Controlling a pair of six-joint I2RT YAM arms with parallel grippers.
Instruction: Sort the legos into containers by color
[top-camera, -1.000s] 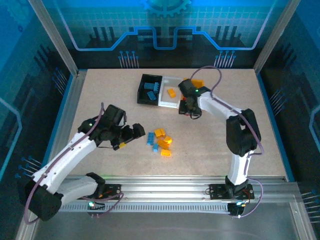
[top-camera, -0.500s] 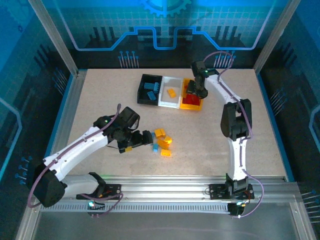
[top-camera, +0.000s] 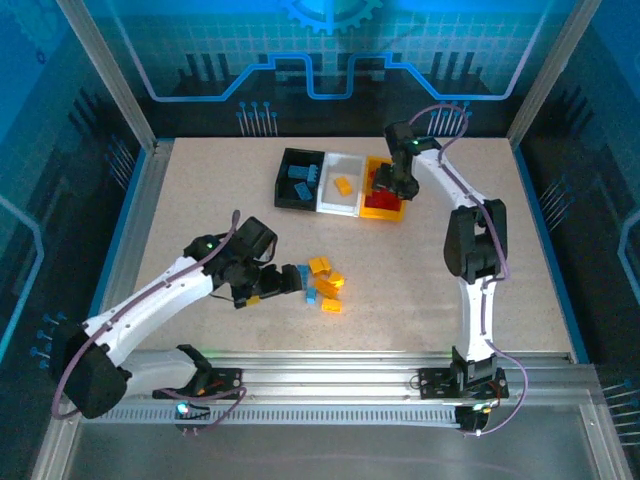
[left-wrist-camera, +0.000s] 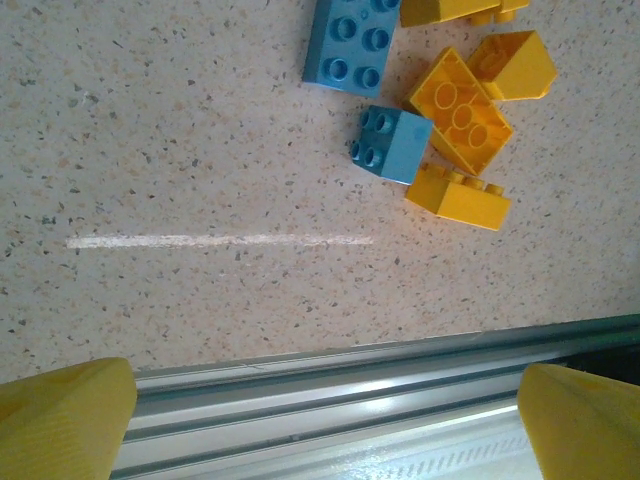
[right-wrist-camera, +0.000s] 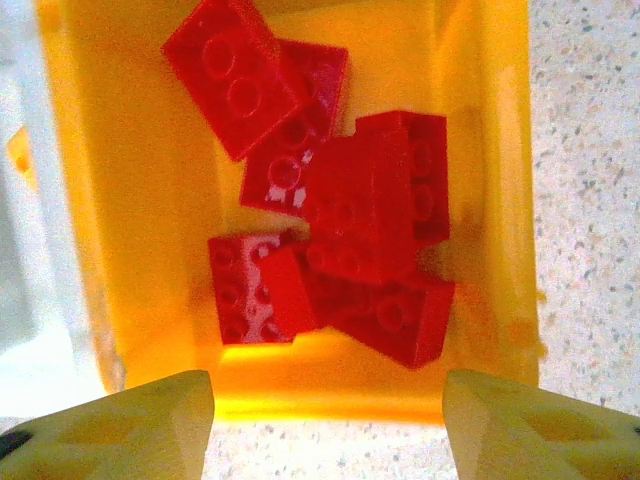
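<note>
The right gripper (right-wrist-camera: 325, 420) hangs open over the yellow plastic bin (right-wrist-camera: 490, 150) holding red bricks (right-wrist-camera: 345, 215). Far from that bin, the open left gripper (left-wrist-camera: 325, 415) should grab the small blue brick (left-wrist-camera: 392, 147).

Ahead of the left gripper (left-wrist-camera: 320, 420), the top edge cuts off a blue brick (left-wrist-camera: 350, 40) and a yellow brick (left-wrist-camera: 450, 10). Below the right gripper (right-wrist-camera: 325, 420), the red bricks (right-wrist-camera: 350, 230) overlap; the lower ones are partly hidden. The white bin (right-wrist-camera: 20, 260), left of that gripper, is blurred and cropped.
</note>
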